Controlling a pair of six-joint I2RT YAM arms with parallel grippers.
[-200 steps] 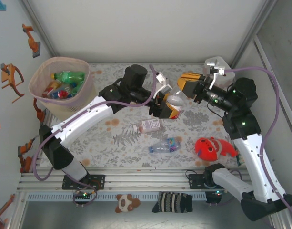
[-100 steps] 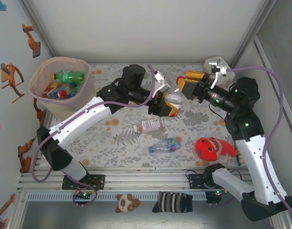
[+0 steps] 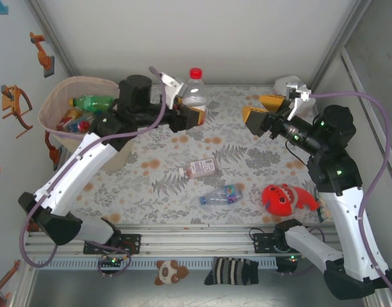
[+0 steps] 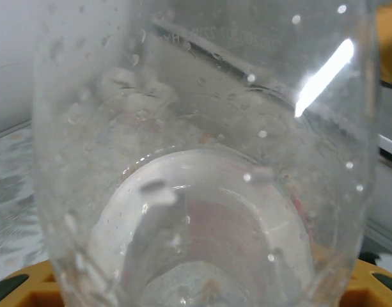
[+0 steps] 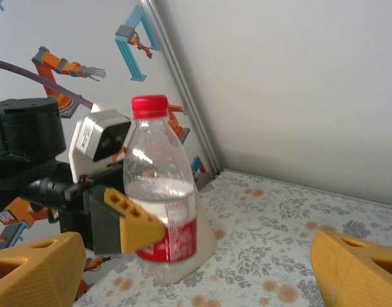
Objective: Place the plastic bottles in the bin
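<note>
front rail: a striped sock [image 3: 231,271] and a little teddy [image 3: 166,271] sit down by the arm bases, off the patterned table [image 3: 151,192]
blue-label bottle [image 3: 219,195]: clear one, lying on its side on the table, nearest to the arms
red toy [image 3: 285,198]: just right of that bottle, beside the right arm
pink-label bottle [image 3: 201,168]: also on its side, a bit further back, mid-table
right gripper [image 3: 261,110]: yellow fingers spread wide apart with nothing between them, hanging over the far right of the table and pointing toward the other arm
left gripper [image 3: 188,109]: clamped on the red-capped bottle [image 3: 195,88], one yellow finger pressed against the red label
red-capped bottle, position: upright, clear, up near the back wall, between the bin and the right gripper, not over the bin; its base is lifted clear of the table
bin [image 3: 52,96]: far left corner, pale pink, well apart from the loose bottles
green bottle [image 3: 92,102]: inside the bin, lying on top of a few others
</note>
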